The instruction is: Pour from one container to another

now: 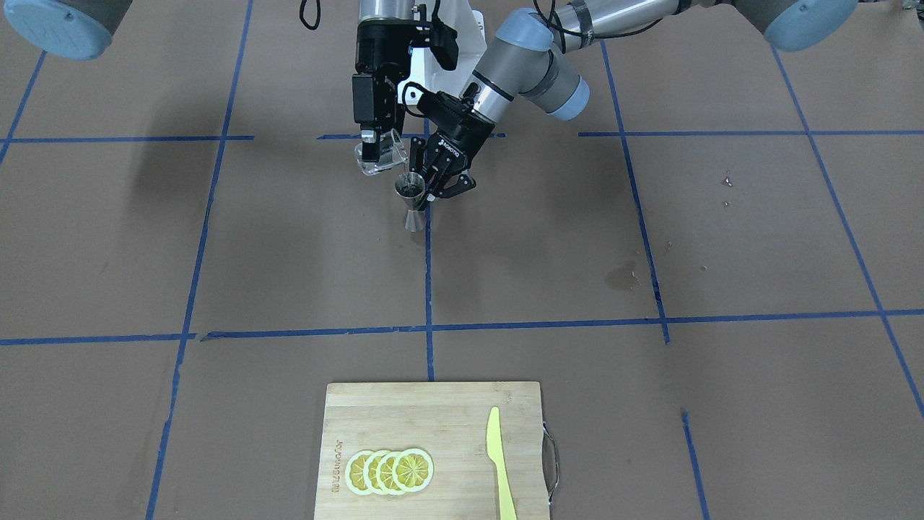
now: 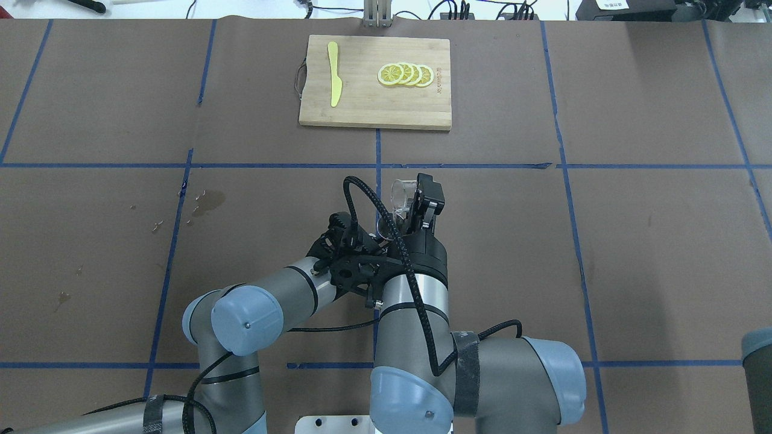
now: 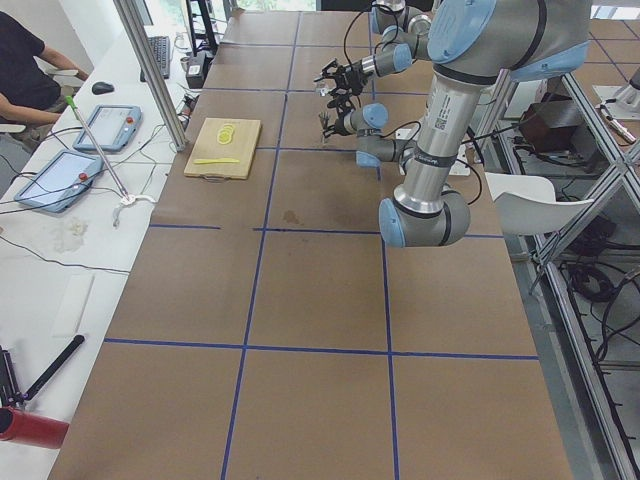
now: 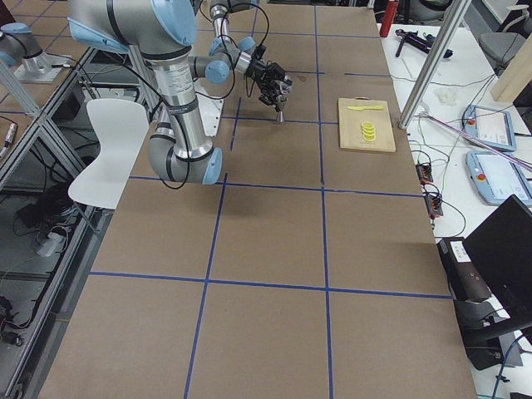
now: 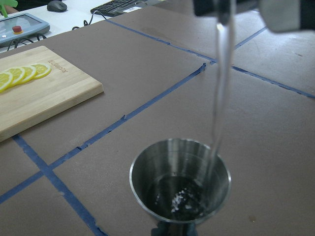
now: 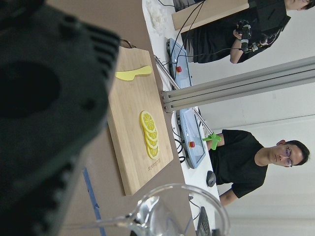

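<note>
Taped brown table (image 1: pixel 722 238). Cutting board (image 1: pixel 433 419) at operators' edge, well apart from both arms, with yellow knife (image 1: pixel 498 462) and lemon slices (image 1: pixel 390 471) on top. Right gripper (image 1: pixel 372 153): jaws clamped on clear glass (image 1: pixel 386 160), tilted, above and just beside steel jigger (image 1: pixel 411 198). Left gripper (image 1: pixel 447 189) right at the jigger; jaws grip it. Jigger upright above table by centre tape line. Thin stream (image 5: pixel 220 98) falling into its top cup.

Robotics lab, blue-taped table (image 3: pixel 310 290), teach pendants (image 3: pixel 106 126), aluminium frame posts (image 3: pixel 150 70)
</note>
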Motion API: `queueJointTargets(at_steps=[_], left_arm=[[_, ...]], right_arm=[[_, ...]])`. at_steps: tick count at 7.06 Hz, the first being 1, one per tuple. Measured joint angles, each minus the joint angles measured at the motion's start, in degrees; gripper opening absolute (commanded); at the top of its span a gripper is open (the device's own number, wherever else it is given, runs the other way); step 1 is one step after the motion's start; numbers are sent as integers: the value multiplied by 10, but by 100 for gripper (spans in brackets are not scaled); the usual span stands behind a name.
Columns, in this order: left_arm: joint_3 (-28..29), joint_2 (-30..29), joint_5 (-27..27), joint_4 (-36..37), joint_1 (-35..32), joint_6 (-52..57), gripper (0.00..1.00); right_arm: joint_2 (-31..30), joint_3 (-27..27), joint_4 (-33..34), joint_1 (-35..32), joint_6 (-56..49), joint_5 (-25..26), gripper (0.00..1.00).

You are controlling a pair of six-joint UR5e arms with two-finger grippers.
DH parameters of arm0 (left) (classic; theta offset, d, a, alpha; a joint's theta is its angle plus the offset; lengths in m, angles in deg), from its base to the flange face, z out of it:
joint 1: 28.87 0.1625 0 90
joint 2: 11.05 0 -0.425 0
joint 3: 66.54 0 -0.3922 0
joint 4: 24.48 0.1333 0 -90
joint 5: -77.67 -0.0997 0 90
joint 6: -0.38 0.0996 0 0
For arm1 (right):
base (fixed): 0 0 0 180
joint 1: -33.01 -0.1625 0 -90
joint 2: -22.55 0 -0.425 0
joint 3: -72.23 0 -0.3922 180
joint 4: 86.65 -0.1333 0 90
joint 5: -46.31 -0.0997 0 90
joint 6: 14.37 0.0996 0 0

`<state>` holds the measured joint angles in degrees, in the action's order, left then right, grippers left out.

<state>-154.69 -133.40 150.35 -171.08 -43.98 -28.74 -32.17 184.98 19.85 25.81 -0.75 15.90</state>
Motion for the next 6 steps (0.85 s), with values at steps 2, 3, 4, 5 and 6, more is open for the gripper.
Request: queueJointTargets(at_steps=[2, 3, 4, 5, 6], left_arm=[[0, 0, 0, 0, 1, 0, 0], [0, 0, 0, 0, 1, 0, 0], [0, 0, 0, 0, 1, -1, 0], [0, 0, 0, 0, 1, -1, 0], [0, 0, 0, 0, 1, -1, 0]], right_arm=[[0, 1, 12, 0, -8, 0, 0], [1, 1, 16, 0, -14, 0, 0], [1, 2, 18, 0, -20, 0, 0], [2, 2, 18, -1, -25, 0, 0], [4, 2, 23, -1, -29, 0, 0]])
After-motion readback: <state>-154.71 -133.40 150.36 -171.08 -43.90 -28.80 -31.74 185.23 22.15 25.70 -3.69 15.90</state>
